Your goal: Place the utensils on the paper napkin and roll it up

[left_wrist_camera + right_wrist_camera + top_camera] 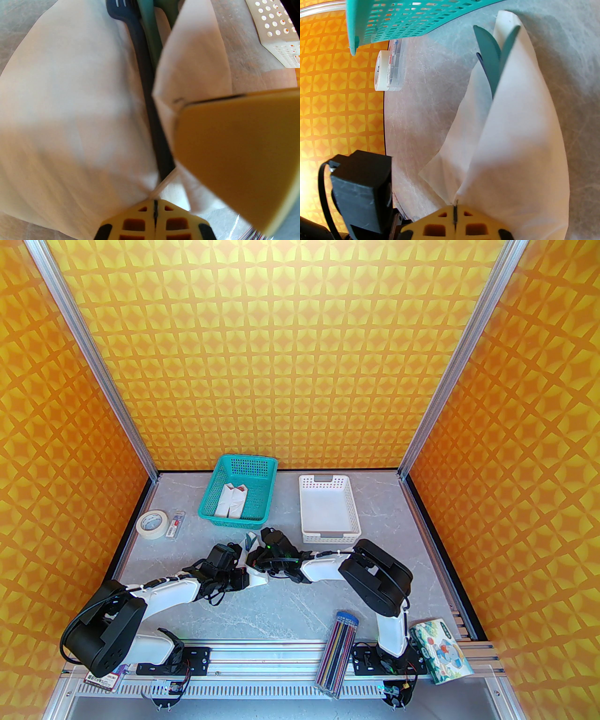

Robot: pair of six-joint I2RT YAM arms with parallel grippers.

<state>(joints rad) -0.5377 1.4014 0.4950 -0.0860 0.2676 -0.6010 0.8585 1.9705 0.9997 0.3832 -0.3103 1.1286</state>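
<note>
while left hand (155, 202) pinches napkin (70, 105) — right hand (455, 207) too

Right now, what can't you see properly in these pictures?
- Top view: the paper napkin is mostly hidden under the left arm and right arm.
- Right wrist view: the utensils are wrapped by the napkin except their tips, so which is which is unclear.
- Left wrist view: the fork has its prongs cut off by the top edge.
- Top view: the clear case beside the tape is too small to read.
</note>
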